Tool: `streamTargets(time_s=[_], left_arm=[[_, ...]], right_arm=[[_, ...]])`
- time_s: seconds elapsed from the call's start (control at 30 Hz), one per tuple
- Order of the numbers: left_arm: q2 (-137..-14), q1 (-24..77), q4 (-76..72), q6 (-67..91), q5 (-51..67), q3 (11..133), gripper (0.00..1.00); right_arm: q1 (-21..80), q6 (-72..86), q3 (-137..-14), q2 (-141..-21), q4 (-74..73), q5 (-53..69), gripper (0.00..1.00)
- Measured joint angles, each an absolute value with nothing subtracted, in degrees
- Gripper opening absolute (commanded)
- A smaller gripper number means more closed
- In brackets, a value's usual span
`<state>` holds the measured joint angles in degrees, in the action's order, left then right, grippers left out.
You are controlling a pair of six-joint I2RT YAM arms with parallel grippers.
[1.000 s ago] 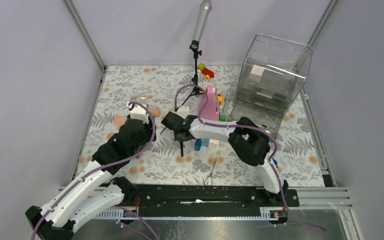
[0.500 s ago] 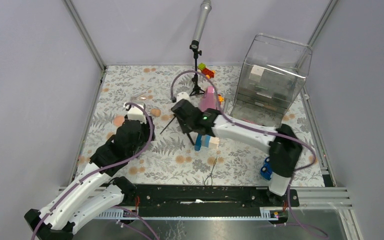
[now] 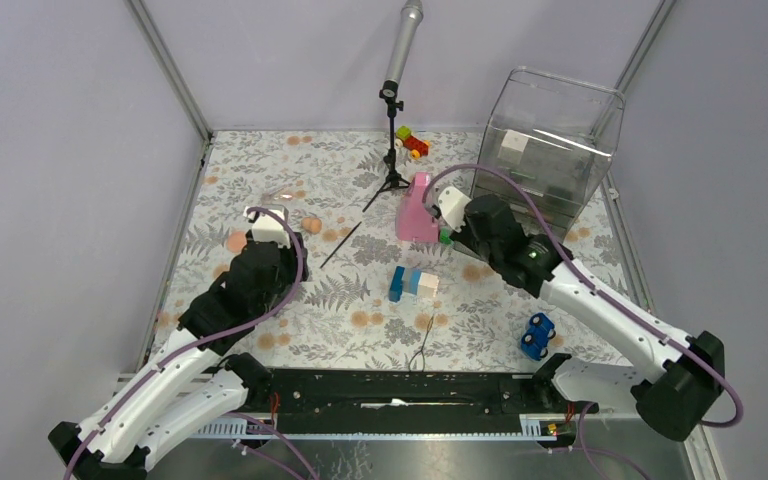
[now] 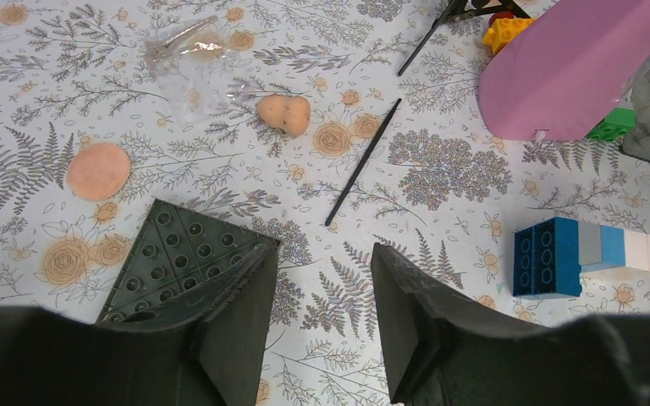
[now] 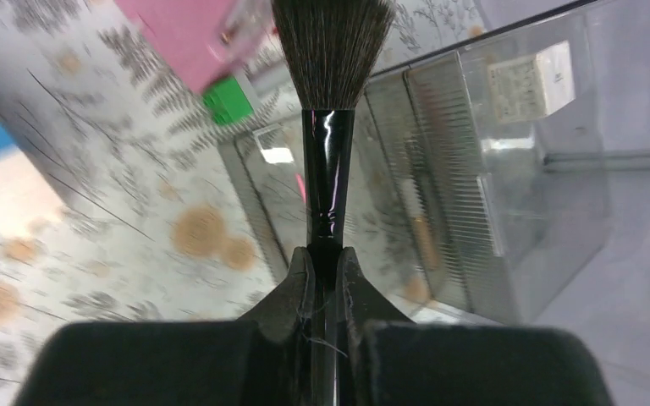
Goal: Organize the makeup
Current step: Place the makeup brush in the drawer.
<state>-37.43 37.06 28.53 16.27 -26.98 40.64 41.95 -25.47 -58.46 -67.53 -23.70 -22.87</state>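
My right gripper is shut on the black handle of a makeup brush, its dark bristles pointing away from me. In the top view the right gripper hangs between the pink cone-shaped object and the clear drawer unit. My left gripper stands open above the floral mat with nothing between its fingers. A flat dark studded square lies by its left finger. Ahead lie a thin black pencil, a round peach sponge and a second, lumpy sponge.
A microphone stand rises at the back centre, with toy blocks beside it. Blue and white blocks lie mid-mat, a blue toy car at the near right. A crumpled clear bag lies far left. A thin black wire lies near the front rail.
My right arm has swung from the mat's centre to the right, carrying the brush up to the clear drawer unit. The left arm has barely moved.
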Motion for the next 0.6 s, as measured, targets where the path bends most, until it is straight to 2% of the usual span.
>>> streamTargets(time_s=[0.2,0.43,0.53,0.6], left_arm=[[-37.5,37.1,28.5,16.3,-26.7,40.6,0.51],[-37.5,37.1,28.4,16.3,-26.1,40.6,0.51],[-37.5,37.1,28.3,16.2,-25.7,40.6,0.51],[-37.5,37.1,28.2,16.1,-25.7,40.6,0.52]], right_arm=[[34.1,-42.8,-54.2,-65.9,-24.4,-17.4,0.00],[22.0,-53.4,-54.2,-73.0,-27.1,-10.0,0.00],[19.8,-55.8,-54.1,-74.7,-27.6,-6.5,0.03],[19.2,-56.9,-54.1,-75.7,-27.3,-5.3,0.10]])
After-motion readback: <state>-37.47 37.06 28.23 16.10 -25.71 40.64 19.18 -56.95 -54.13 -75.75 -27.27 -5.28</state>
